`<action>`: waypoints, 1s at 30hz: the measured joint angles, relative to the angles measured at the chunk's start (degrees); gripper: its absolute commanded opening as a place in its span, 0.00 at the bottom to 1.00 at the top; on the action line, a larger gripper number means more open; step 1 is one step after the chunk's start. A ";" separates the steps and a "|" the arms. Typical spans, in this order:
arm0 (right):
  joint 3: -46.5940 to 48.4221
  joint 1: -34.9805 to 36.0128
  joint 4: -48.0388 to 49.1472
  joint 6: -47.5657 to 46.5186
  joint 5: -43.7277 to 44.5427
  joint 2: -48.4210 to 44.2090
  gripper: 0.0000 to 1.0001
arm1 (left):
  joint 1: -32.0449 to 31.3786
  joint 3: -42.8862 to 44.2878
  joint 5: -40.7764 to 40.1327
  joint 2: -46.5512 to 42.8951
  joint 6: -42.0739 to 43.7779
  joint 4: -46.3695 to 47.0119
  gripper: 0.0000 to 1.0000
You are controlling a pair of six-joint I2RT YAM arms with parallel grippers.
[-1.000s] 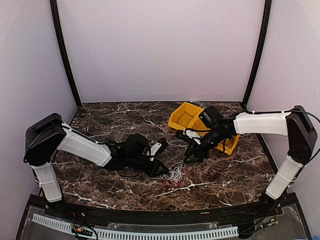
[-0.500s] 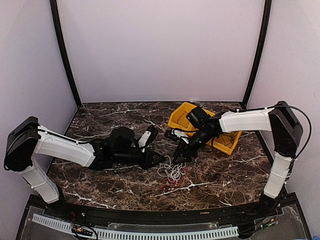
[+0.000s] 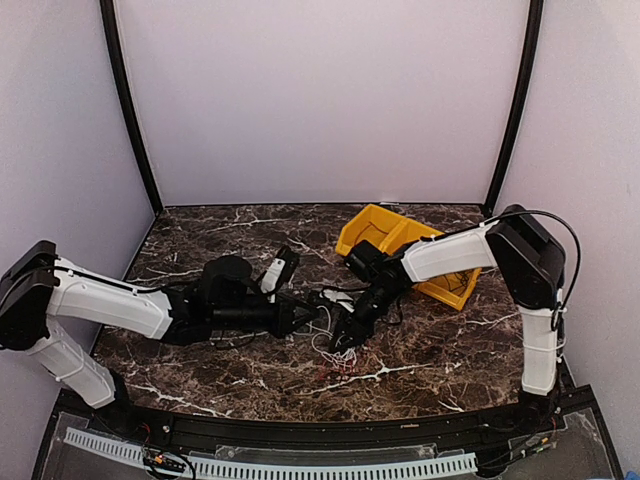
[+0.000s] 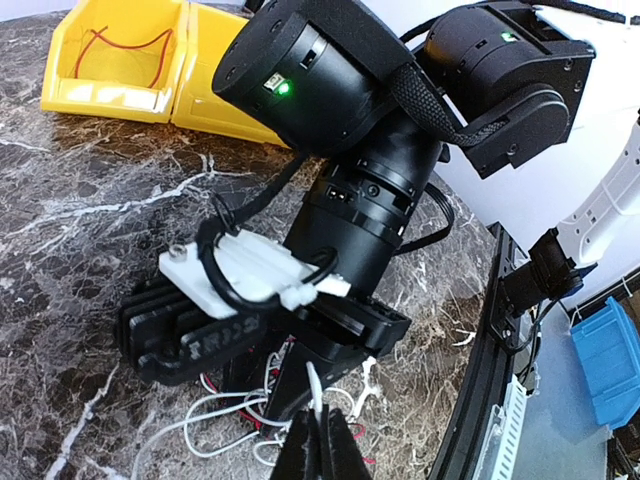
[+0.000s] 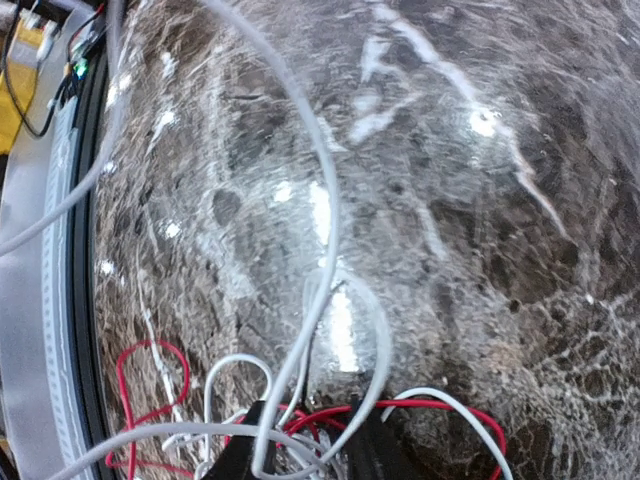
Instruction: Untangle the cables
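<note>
The cables (image 3: 338,352) lie in a small white and red tangle on the marble table, front of centre. My left gripper (image 3: 319,314) is shut on a strand of the white cable (image 4: 315,388), its tips (image 4: 322,445) just left of the bundle. My right gripper (image 3: 344,336) is pressed down onto the tangle from the right. In the right wrist view it (image 5: 305,452) is open, with white loops (image 5: 322,230) and the red cable (image 5: 440,408) between its fingers. I cannot make out the black cable clearly.
Two yellow bins (image 3: 372,230) stand behind the right arm, right of centre. In the left wrist view, one bin (image 4: 110,95) holds a thin red wire. The right gripper's body (image 4: 350,200) looms close over my left fingertips. The table's front rail (image 3: 300,432) is close by.
My right gripper has moved left and down from near the bins onto the cable bundle. My left arm has drawn back to the left, its gripper rising from the bundle's left side.
</note>
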 measured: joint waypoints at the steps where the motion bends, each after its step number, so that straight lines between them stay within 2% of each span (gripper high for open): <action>1: 0.07 0.13 0.17 -0.20 0.44 0.02 0.12 | 0.00 -0.17 -0.39 -0.55 0.00 -0.20 0.00; 5: 0.07 0.33 0.15 0.74 1.97 0.15 0.08 | 0.00 0.00 -2.86 -5.22 1.31 -3.82 0.00; 9: -0.46 0.50 1.11 0.83 2.67 0.15 0.08 | 0.00 4.76 -8.22 -13.49 6.08 -14.14 0.00; 15: -0.57 0.50 1.88 0.68 3.65 0.13 0.11 | -0.28 23.12 -19.74 -22.34 16.83 -28.02 0.00; 19: -0.48 0.50 1.70 0.59 3.65 0.20 0.09 | -0.26 37.77 -26.27 -25.73 22.95 -32.61 0.00; 22: -0.26 0.50 1.49 0.59 3.61 0.33 0.09 | -0.26 44.04 -28.92 -27.34 25.38 -34.03 0.00; 26: -0.15 0.50 1.36 0.59 3.58 0.42 0.09 | -0.26 44.00 -31.43 -30.08 26.91 -35.19 0.00; 30: -0.13 0.50 1.27 0.44 3.45 0.42 0.13 | -0.26 37.94 -32.76 -30.71 26.77 -35.10 0.00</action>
